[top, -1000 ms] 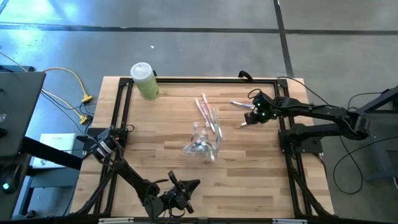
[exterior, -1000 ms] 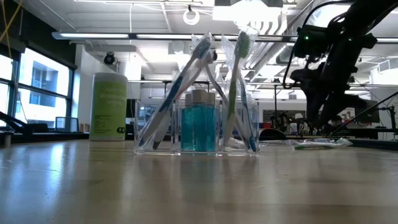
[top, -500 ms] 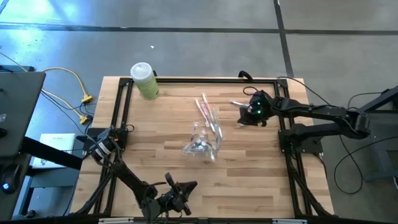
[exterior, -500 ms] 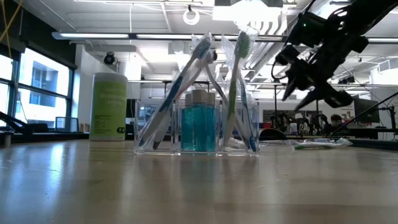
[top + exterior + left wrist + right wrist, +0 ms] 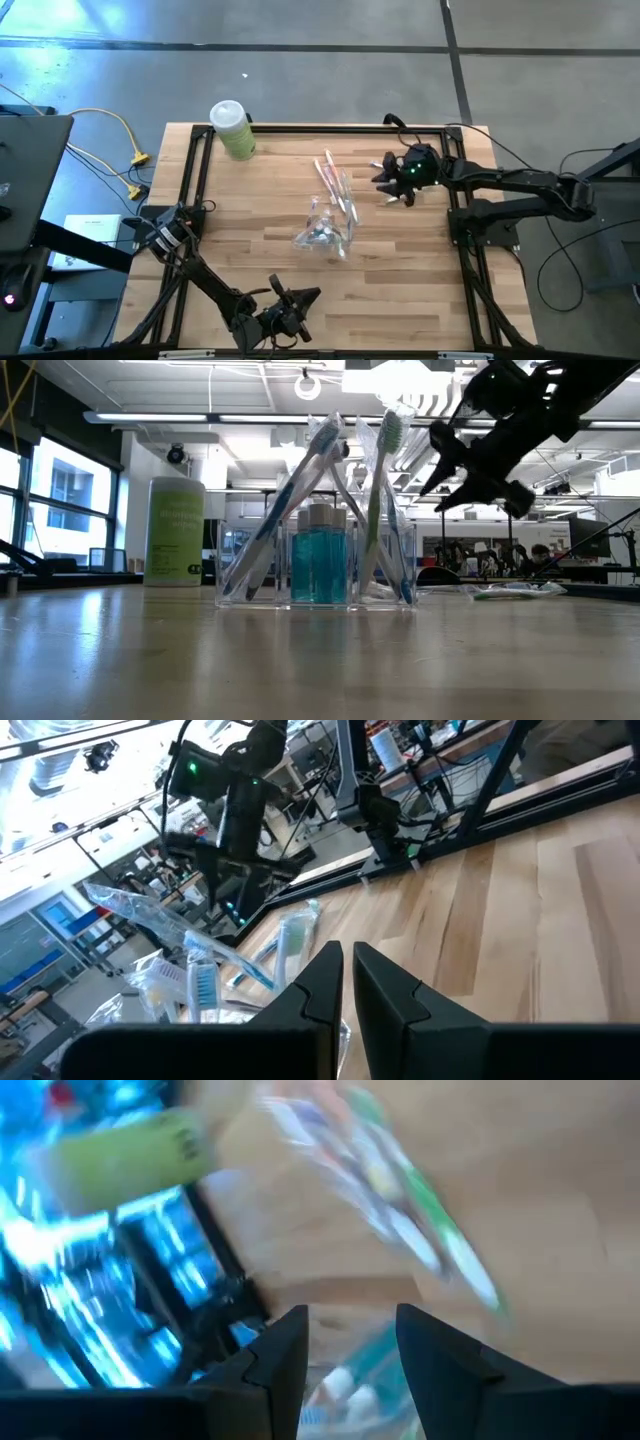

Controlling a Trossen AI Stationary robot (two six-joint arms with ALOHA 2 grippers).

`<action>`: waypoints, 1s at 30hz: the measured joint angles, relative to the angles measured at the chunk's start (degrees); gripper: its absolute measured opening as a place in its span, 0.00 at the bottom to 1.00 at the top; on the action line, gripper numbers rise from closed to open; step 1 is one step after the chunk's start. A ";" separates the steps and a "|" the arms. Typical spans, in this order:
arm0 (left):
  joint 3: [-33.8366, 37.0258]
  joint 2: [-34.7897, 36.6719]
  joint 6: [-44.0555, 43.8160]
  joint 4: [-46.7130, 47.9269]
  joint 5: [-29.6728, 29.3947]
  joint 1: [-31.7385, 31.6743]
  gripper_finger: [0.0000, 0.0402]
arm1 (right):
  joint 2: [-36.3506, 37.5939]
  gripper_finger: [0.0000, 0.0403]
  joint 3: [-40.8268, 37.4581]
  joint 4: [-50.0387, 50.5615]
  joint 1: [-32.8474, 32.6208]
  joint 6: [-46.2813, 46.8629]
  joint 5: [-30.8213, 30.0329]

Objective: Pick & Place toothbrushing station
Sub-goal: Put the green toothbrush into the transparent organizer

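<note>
A clear organizer stands mid-table; in the low view it holds a blue-filled bottle and several toothbrushes leaning upright. A packaged green toothbrush lies flat on the table at the far right; it also shows in the left wrist view. My right gripper is open and empty, raised well above the table near that toothbrush and slanting toward the organizer. My left gripper waits at the near edge, its fingers shut and empty.
A green canister with a white lid stands at the far left corner; it also shows in the low view. A black frame borders the wooden table. Bare wood lies between the organizer and the near edge.
My right gripper has risen from just above the table beside the packaged toothbrush and gone a little toward the table's left, tipping from pointing down to a slant. The packaged toothbrush has stayed flat on the table.
</note>
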State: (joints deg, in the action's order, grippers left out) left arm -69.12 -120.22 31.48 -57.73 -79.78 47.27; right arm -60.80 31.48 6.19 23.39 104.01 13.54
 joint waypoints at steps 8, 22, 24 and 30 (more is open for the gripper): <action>0.00 0.00 0.02 1.16 -4.53 1.43 0.06 | -0.18 0.36 -0.06 17.50 -7.62 43.18 -6.19; 0.00 0.00 -0.33 2.48 -4.28 1.39 0.06 | -3.59 0.36 -0.04 36.57 -1.63 46.24 -10.10; 0.00 0.00 -0.36 2.41 -3.74 1.16 0.06 | -4.45 0.36 -0.04 38.00 -1.18 46.00 -11.48; 0.00 0.00 -0.54 2.46 -3.42 1.15 0.06 | -6.19 0.36 -0.04 35.08 -0.74 40.64 -19.86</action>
State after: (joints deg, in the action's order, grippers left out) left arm -69.12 -120.22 30.94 -55.27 -83.20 48.42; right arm -66.98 31.44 41.27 22.65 144.65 -6.32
